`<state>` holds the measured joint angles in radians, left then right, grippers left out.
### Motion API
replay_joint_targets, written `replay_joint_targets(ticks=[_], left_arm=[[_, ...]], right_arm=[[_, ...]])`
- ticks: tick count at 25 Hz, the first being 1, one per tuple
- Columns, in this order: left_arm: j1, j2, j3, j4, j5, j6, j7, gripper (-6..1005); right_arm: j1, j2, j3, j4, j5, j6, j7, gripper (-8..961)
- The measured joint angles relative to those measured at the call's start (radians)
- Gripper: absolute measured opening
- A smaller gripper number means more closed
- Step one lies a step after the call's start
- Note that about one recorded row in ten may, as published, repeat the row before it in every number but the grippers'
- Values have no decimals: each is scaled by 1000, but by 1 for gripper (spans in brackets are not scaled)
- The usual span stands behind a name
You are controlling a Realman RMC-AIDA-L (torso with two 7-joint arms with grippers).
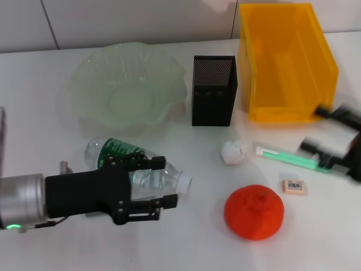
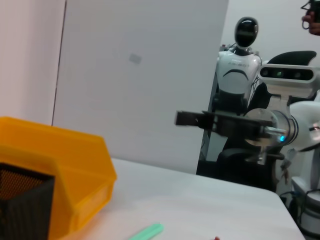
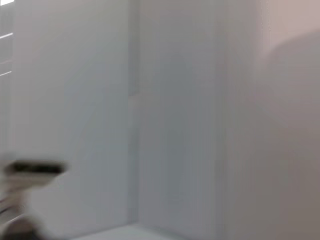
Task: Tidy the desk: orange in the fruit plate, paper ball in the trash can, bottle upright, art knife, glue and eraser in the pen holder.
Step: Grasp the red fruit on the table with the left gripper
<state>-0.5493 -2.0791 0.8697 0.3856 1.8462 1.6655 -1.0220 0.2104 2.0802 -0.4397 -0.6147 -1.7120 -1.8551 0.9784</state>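
Note:
A clear bottle [image 1: 127, 161] with a green label lies on its side at the front left. My left gripper [image 1: 169, 182] hangs open over its neck end, one finger on each side. The orange [image 1: 254, 212] sits at the front centre-right, with the white paper ball [image 1: 233, 151] behind it. A small eraser [image 1: 293, 186] lies right of the orange. A long green stick-shaped tool [image 1: 285, 157], [image 2: 147, 231] lies beyond the eraser. My right gripper [image 1: 315, 130], [image 2: 192, 119] is blurred at the right edge, open, just above that tool's far end.
The pale green fruit plate [image 1: 90, 73] stands at the back left. The black mesh pen holder [image 1: 213, 90], [image 2: 25, 200] is beside it, and the yellow bin [image 1: 324, 62], [image 2: 75, 160] is to its right. The right wrist view shows mostly a wall.

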Motion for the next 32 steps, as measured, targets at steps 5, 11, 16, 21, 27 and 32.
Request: replay_joint_targets(ticks=[5,11,16,21,27,32], left_arm=[[-84,-1,5,-159,-17,-68,117,779],[-205,-1,-5,-354,-19,-183,236,778],[-253,-2,-27,-434,-22,-242,295,777],[-327,-2,-119,-559,25,-399,331,777],[-339,-2,-343,-628,268,-465,336,775],[-320,-3,-644,-687,579,-552,347,775]], right_arm=[[17,1,202,60,0,8,6,803],[23,1,222,74,0,11,8,803],[28,1,218,74,-4,18,7,803],[31,2,217,84,-8,32,5,803],[36,2,217,86,-9,37,4,803],[37,2,217,86,-10,38,4,803]])
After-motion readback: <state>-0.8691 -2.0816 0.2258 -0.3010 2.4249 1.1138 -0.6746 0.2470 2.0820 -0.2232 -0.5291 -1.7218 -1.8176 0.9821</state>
